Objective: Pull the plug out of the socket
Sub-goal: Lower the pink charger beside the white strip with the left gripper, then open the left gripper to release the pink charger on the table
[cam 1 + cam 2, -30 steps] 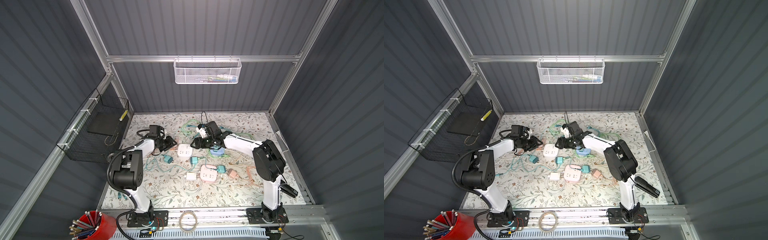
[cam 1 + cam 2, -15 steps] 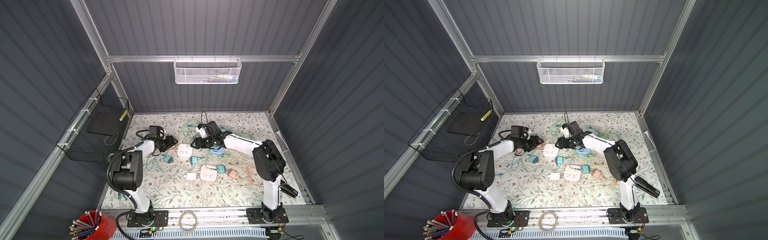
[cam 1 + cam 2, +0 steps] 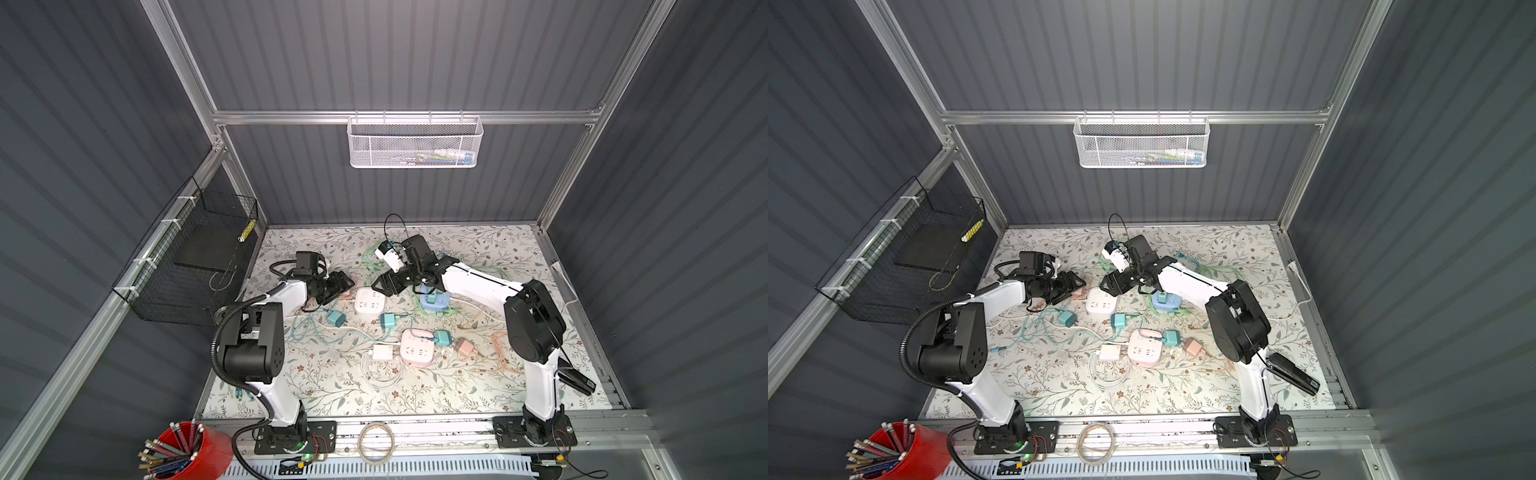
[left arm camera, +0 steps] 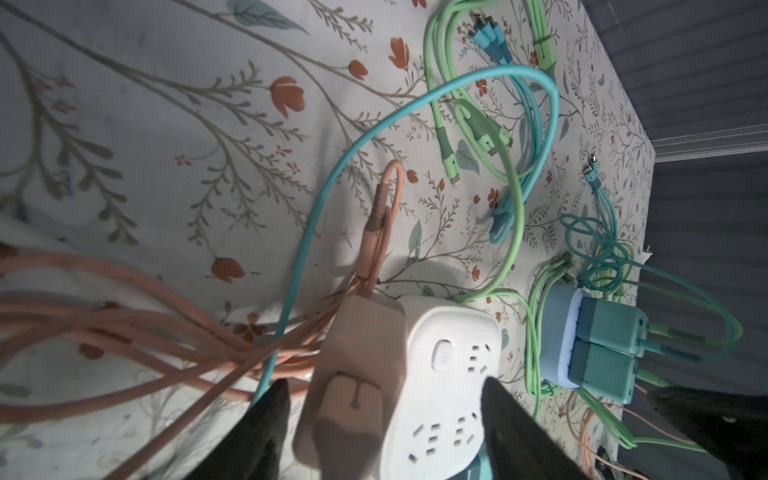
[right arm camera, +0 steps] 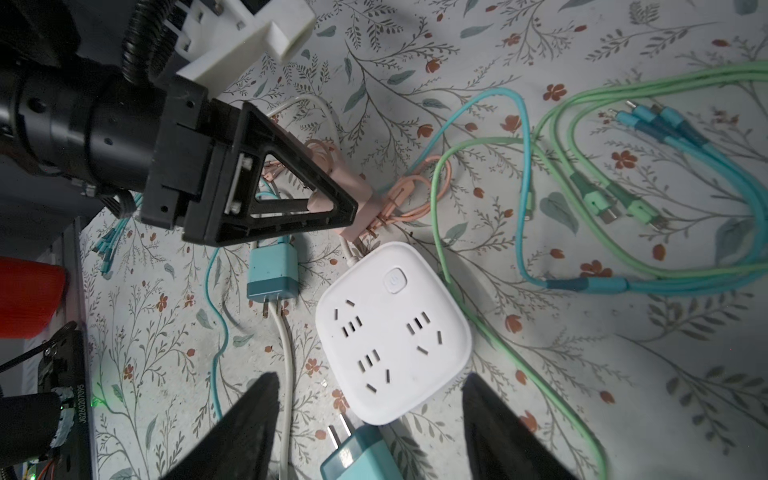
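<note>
I see my left gripper [image 4: 385, 381] unclenched, jaws wide either side of the pink plug [image 4: 357, 374], which lies out of the outlets just beside the white socket cube [image 5: 395, 328]. My right gripper [image 5: 370, 376] hovers over that cube, jaws apart, grasping nothing.

wht socket [image 5: 392, 332]: smooth glossy plastic | pink plug [image 4: 353, 374]: matt plastic | mat [image 5: 623, 415]: printed cloth
</note>
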Controlling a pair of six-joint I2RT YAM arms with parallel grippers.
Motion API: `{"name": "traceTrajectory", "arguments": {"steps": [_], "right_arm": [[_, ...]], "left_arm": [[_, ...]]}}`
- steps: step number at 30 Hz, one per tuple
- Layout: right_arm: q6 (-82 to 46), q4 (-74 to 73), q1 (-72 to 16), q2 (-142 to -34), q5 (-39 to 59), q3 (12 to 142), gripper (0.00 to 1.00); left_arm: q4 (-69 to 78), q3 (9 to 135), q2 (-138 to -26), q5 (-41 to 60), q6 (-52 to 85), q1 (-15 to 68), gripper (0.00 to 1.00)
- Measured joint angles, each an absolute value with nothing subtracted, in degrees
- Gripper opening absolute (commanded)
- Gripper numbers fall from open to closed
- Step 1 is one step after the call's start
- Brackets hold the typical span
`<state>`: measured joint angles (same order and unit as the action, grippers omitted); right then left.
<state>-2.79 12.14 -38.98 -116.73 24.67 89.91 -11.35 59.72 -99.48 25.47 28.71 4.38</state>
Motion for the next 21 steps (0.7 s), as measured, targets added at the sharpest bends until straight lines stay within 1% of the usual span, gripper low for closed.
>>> {"name": "traceTrajectory", "arguments": {"steps": [6, 8, 9, 15, 21], "right_arm": [[3.6, 13.9, -40.0, -120.8, 23.6, 93.6, 0.83], [5.8, 14.1, -41.0, -122.4, 23.5, 95.3, 0.83], [6.8, 14.4, -41.6, -123.0, 23.4, 96.1, 0.83], [9.5, 14.4, -43.5, -125.2, 23.8, 98.7, 0.84], [11.7, 14.8, -44.1, -128.8, 24.1, 104.2, 0.85]], "left_arm": [[-11.4, 59.1, -96.9, 26.6, 29.0, 3.9, 0.80], [-10.9, 59.1, -96.7, 27.7, 29.6, 3.6, 0.83], [-10.7, 59.1, -96.7, 28.4, 30.0, 3.5, 0.88], [-10.7, 58.3, -96.5, 31.3, 31.1, 3.0, 0.88], [-9.4, 53.7, -95.0, 35.3, 34.0, 1.8, 0.90]]}}
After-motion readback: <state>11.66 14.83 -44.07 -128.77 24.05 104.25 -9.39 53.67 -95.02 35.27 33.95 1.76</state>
